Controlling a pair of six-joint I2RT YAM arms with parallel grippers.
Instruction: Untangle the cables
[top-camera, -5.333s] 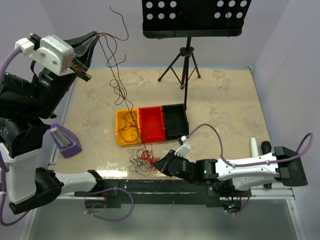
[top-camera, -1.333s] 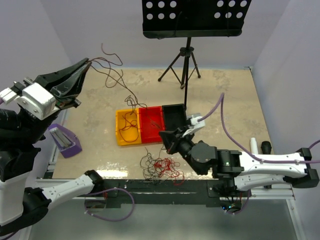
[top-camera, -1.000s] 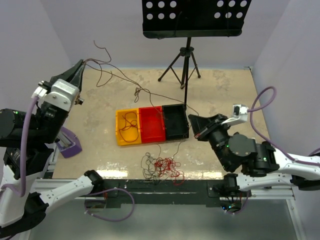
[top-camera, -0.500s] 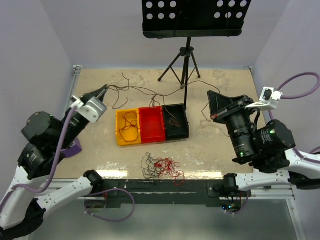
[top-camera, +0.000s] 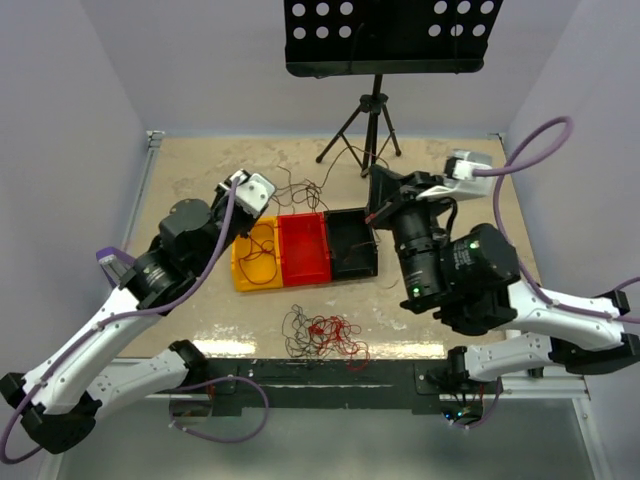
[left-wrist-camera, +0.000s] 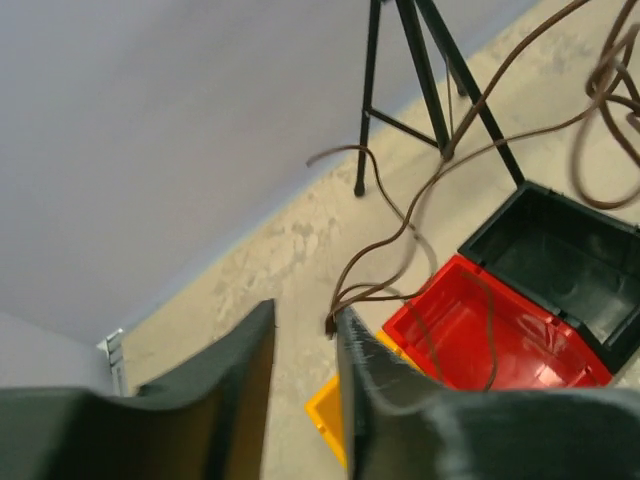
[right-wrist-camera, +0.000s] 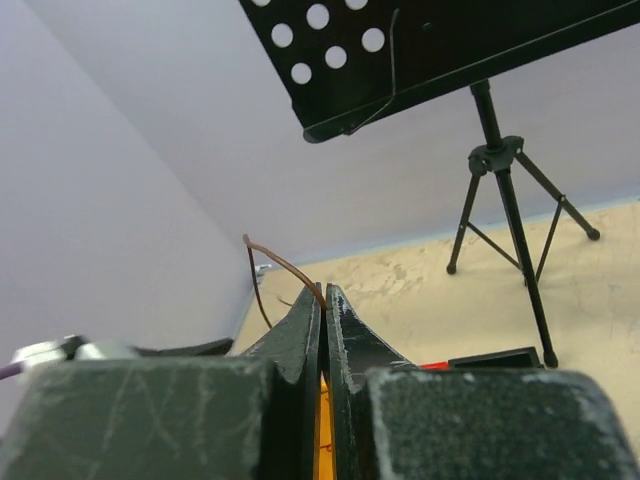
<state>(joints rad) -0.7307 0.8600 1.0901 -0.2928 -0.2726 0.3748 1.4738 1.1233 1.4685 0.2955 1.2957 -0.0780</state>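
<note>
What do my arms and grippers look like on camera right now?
The left arm and right arm have white links and black joint housings. A thick lilac cable runs along each. The left gripper and right gripper have dark, tapered fingers.

Tangled cables (top-camera: 322, 333) lie near three adjoining bins (top-camera: 304, 256).

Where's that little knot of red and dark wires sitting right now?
In the overhead view, the tangle lies near the middle of the front edge of the table, just in front of the red bin.
</note>
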